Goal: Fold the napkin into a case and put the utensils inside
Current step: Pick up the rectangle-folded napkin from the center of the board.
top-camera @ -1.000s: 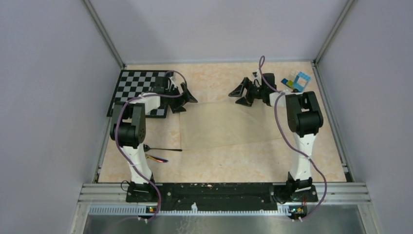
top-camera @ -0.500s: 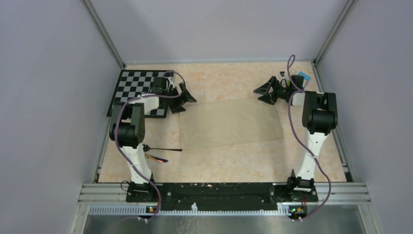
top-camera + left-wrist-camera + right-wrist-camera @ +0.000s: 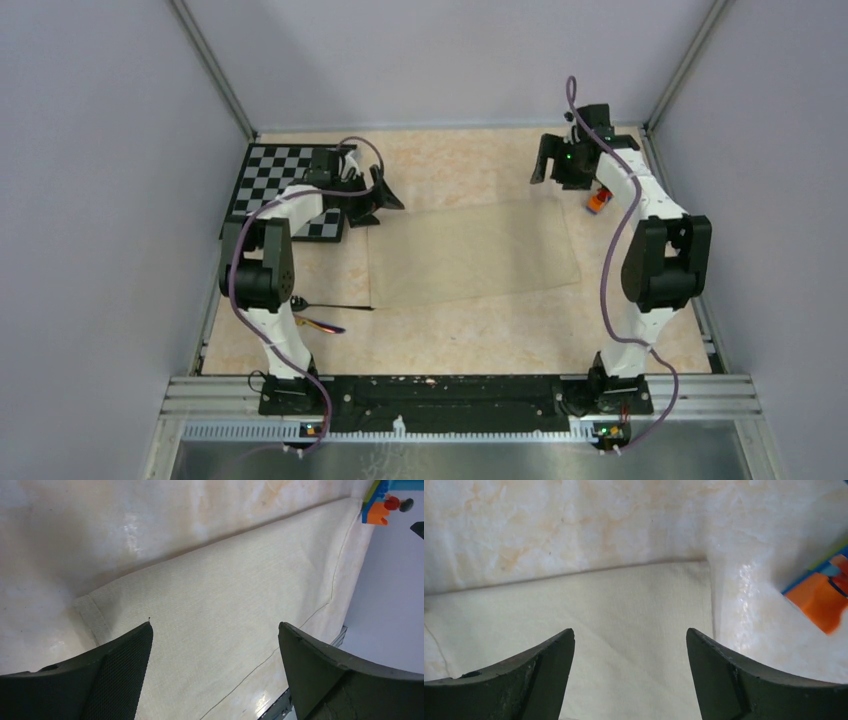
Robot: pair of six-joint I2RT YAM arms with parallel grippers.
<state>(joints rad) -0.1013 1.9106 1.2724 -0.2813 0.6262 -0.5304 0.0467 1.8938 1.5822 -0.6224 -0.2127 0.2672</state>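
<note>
My L claw (image 3: 215, 630) & R claw (image 3: 630, 632) are both wide open w/ nothing held, above far corners of napkin (image 3: 470, 250), which lies flat on counter (image 3: 450, 335). The utensils (image 3: 340, 307) are just left of it.

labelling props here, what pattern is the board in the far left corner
A black-and-white chequered board, clearest in the top external view.

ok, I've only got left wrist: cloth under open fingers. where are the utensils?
Observer: Utensils lie flat, just left of the napkin's near-left corner.
Operator: right gripper?
Observer: Right gripper is open and empty, over the napkin's far-right corner.
Operator: anything else on my side?
Observer: A chequered board, far left, beyond the napkin's left edge.
</note>
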